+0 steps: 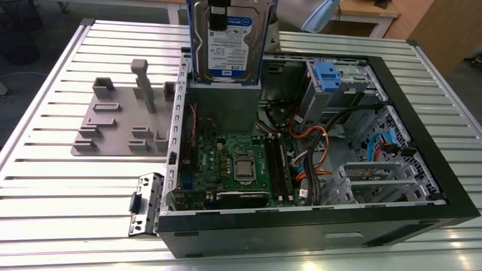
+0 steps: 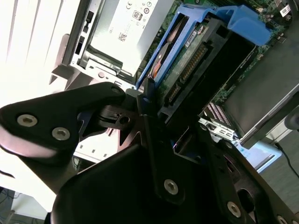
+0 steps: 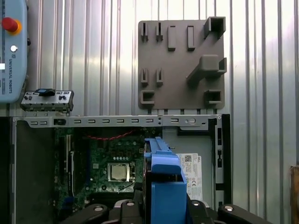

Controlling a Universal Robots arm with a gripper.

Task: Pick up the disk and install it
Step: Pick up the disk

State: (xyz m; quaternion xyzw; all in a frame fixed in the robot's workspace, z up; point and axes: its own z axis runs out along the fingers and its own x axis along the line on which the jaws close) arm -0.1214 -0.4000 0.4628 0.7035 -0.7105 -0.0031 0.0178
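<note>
Presently the disk (image 1: 226,45) is held clear of everything by the gripper (image 1: 218,22), whose jaws are closed on its flat faces. It is hung upright, label toward the exterior camera, above the grey power supply box (image 1: 222,110) inside the open computer case (image 1: 433,186). In the first wrist view its blue side rail (image 3: 163,186) is seen over the line where the motherboard (image 3: 98,158) meets that box. The drive cage with the blue tab (image 1: 331,79) lies apart from the disk, toward the exterior view's right. The grey fixture plate (image 1: 113,124) is seen on the bench (image 1: 53,214) beside the case.

The work is judged to be at the carrying stage: the disk is picked up but not seated. For this to be done well, the grip should be firm and square so that no swing is allowed, the rails should be lined up with the cage's guides, and the orange cables (image 1: 316,141) by the cage should be avoided.
</note>
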